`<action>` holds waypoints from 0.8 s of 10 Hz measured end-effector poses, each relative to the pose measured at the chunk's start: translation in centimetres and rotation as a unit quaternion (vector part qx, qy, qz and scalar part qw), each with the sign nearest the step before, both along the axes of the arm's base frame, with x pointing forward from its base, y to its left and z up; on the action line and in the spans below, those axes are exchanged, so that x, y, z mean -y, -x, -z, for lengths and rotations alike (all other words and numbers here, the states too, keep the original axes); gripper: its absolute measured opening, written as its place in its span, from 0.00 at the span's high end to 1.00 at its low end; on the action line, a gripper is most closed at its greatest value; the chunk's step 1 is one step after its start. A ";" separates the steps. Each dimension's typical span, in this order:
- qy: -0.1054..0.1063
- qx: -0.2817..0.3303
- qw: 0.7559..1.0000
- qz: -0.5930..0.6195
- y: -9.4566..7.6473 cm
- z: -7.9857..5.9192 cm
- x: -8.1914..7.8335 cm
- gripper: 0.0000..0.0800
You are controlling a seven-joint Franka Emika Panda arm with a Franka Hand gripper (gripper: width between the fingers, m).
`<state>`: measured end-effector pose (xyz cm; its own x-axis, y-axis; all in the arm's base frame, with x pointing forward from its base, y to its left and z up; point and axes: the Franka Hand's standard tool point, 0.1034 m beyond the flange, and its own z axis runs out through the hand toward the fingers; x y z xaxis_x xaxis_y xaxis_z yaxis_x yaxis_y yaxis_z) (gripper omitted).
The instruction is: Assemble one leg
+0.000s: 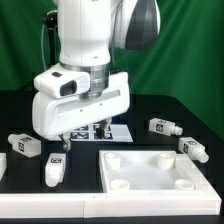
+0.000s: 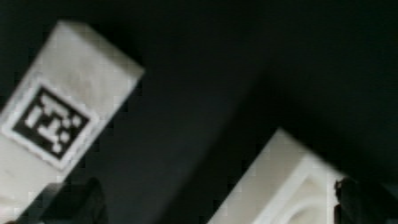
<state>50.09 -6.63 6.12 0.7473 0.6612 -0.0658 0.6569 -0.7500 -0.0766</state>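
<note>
While the fingers [image 2: 71, 201] are hanging apart and empty, the leg [image 1: 53, 170] is lying on the black surface [image 1: 15, 120] just beside the square panel [image 1: 150, 172], toward the exterior view's left; probably light, stiff and slick, it is inviting a mid-body pinch.

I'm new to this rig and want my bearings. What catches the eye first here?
The big white robot arm fills the middle, its gripper hanging low over the black table. Small tagged legs lie scattered around it, and a white square panel with round holes sits at the exterior view's lower right.
</note>
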 end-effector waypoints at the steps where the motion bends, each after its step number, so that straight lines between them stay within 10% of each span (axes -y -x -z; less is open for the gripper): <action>1: 0.004 -0.003 1.000 -0.012 0.7 -0.8 1.7 0.19; 4: 0.007 -0.013 1.000 -0.004 1.1 -0.6 1.7 0.19; 6: 0.044 -0.072 0.996 -0.004 1.4 -0.3 1.0 0.19; 8: 0.115 -0.125 0.985 -0.013 3.0 0.9 3.9 0.19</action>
